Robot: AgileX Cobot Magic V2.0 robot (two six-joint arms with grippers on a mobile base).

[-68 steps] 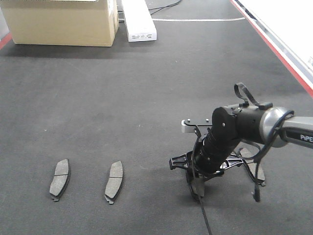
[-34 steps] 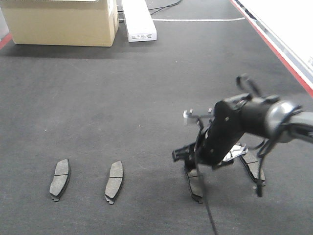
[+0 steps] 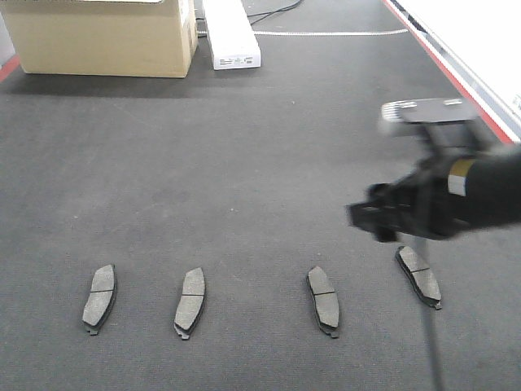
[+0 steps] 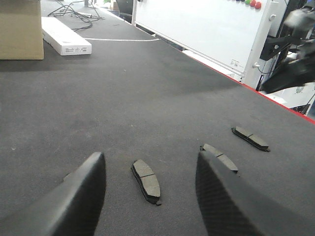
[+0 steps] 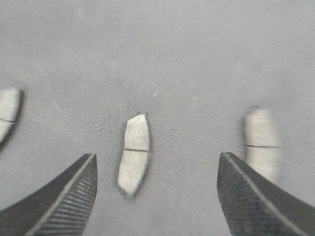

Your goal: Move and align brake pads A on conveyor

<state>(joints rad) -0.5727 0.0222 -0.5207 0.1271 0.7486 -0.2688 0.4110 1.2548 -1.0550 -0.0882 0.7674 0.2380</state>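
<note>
The conveyor (image 3: 244,163) carries four brake pads A in a near row: far-left pad (image 3: 99,298), second pad (image 3: 190,302), third pad (image 3: 323,300), right pad (image 3: 418,276). The right gripper (image 3: 407,212), earlier down on the third pad, has lifted clear, spread and empty. The left gripper (image 4: 147,191) hovers spread too.

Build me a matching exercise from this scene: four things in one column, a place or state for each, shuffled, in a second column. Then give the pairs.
1. cardboard box
2. white box
3. right gripper
4. third brake pad

a. lifted off the belt, open and empty
b. lying flat in the row on the conveyor
c. far left corner
d. just right of the cardboard box

Pairs: 1-c, 2-d, 3-a, 4-b
</note>
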